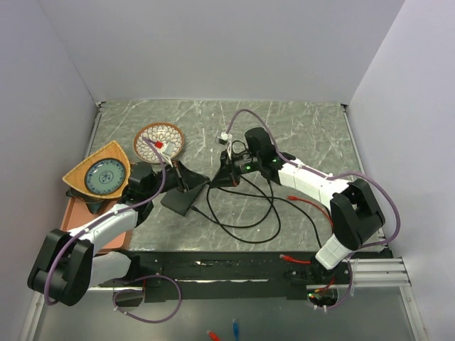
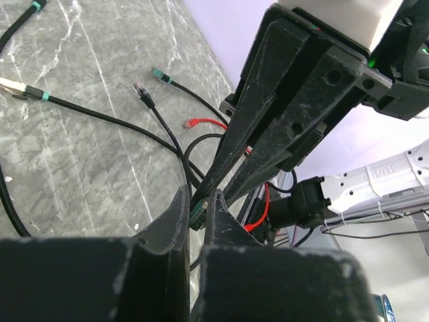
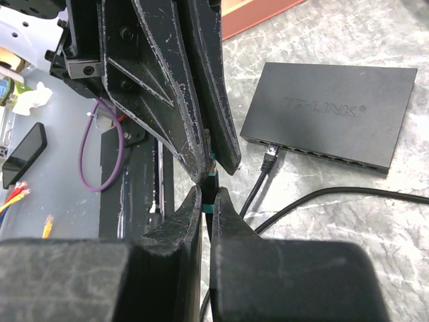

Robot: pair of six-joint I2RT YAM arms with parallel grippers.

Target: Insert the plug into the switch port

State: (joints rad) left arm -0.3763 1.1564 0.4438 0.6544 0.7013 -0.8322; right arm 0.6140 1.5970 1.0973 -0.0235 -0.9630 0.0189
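Both arms meet mid-tabletop (image 1: 298, 128): left gripper (image 2: 200, 201) and right gripper (image 3: 206, 196) are nose to nose, each clamped tight on the plug (image 3: 211, 178). The switch (image 3: 328, 114) lies flat just beside them, left of centre, with a black cable (image 3: 269, 157) seated in one port.

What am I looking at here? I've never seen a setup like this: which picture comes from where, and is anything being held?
Two robot arms are bolted at a table's near edge. The top view looks down on both: left arm, right arm. The other two pictures come from a camera on each wrist, looking along its own jaws. On the table lie a black network switch, loose black cables, a round patterned dish and an orange plate. Both arms' jaws are shut, pinching the same cable plug mid-table.
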